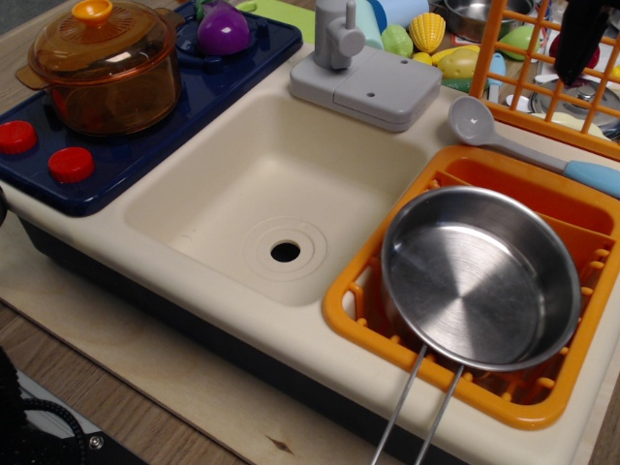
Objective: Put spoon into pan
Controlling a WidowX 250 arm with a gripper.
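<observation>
The grey spoon (504, 138) lies on the counter rim behind the orange dish rack (354, 291). Its round bowl points left and its light blue handle end (596, 177) reaches the right edge. The shiny steel pan (481, 276) sits tilted in the dish rack, empty, with its wire handles (418, 407) sticking out toward the front. A dark shape at the top right looks like my gripper (579, 39). It hangs above and behind the spoon's handle, apart from it. Its fingers are cut off by the frame edge.
A cream sink basin (276, 189) with a drain fills the middle, with a grey faucet (349, 58) behind it. An orange lidded pot (107, 68) and a purple eggplant (223, 29) sit on the blue stove (145, 145). Toy foods (426, 34) and an orange wire basket (542, 68) stand at the back right.
</observation>
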